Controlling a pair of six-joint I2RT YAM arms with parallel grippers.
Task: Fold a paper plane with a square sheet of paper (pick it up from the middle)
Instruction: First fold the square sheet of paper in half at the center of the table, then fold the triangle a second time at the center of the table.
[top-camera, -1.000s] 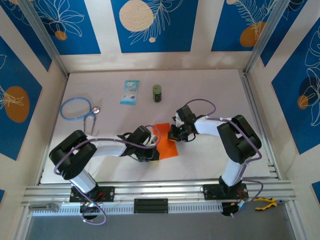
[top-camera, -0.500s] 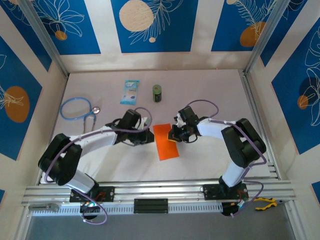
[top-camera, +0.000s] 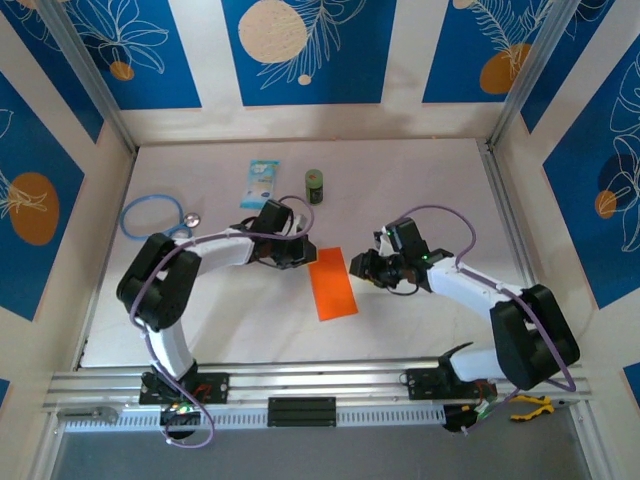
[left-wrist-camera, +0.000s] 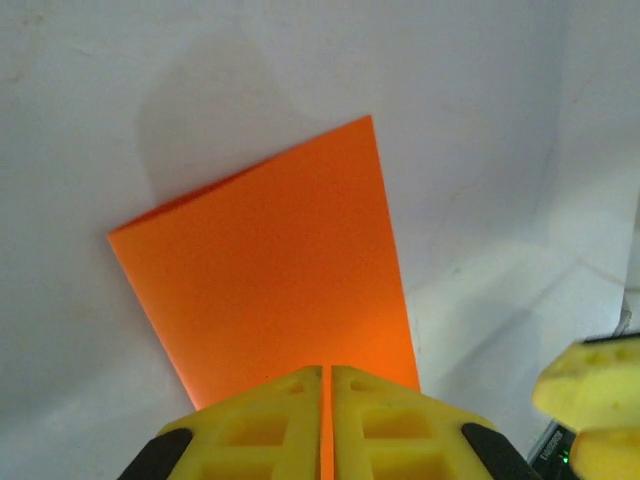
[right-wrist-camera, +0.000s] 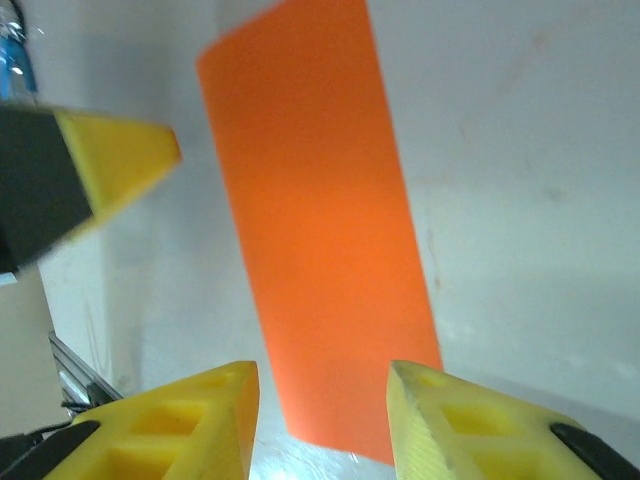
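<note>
The orange paper (top-camera: 332, 283) is seen lying flat near the middle of the white desk (top-camera: 430, 180) as a long narrow rectangle, its long sides running away from the arm bases and leaning slightly to the left at the far end. In the left wrist view the orange paper (left-wrist-camera: 270, 270) is shown with sharp straight edges and an unmarked surface; in the right wrist view the orange paper (right-wrist-camera: 320, 250) is seen stretching away lengthwise on the desk.

The left tool (top-camera: 303, 252) is placed at the far left corner of the paper. In its own camera the left tool (left-wrist-camera: 326, 385) is seen with its yellow fingers slightly apart over the paper's near edge, almost closed; whether the paper is pinched between them cannot be told.

The right tool (top-camera: 359, 266) is held just beside the paper's right long edge. In its own camera the right tool (right-wrist-camera: 322, 385) is seen with its jaws apart, open, and the paper is viewed through the gap, untouched by either finger.

Farther back on the desk a light-blue packet (top-camera: 260, 185) and a small green can (top-camera: 316, 186) are set side by side, and a blue stethoscope (top-camera: 152, 215) is laid well to the left.
</note>
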